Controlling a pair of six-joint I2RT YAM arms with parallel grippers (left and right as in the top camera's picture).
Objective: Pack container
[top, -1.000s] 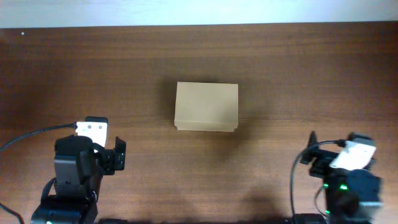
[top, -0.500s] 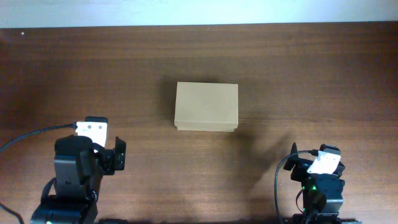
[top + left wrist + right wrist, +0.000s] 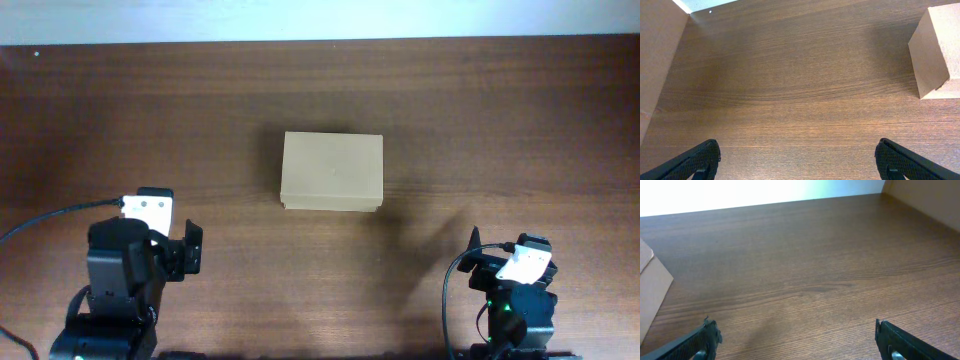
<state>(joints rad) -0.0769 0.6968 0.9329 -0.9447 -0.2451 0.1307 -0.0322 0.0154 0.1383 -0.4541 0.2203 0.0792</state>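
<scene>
Up front, left tool (image 3: 797, 152), right tool (image 3: 796, 330) gape.

You see container (image 3: 332, 172): small rectangular box, tan cardboard, plain, unmarked. Lid flap down, top face flat and closed; thin lip of flap shows along near long edge. Box rests flat and level on table (image 3: 500, 120), long sides parallel to table's far edge. Sits about mid-width of table, well apart from far edge. In your left wrist view, one upright corner and side wall show.
</scene>
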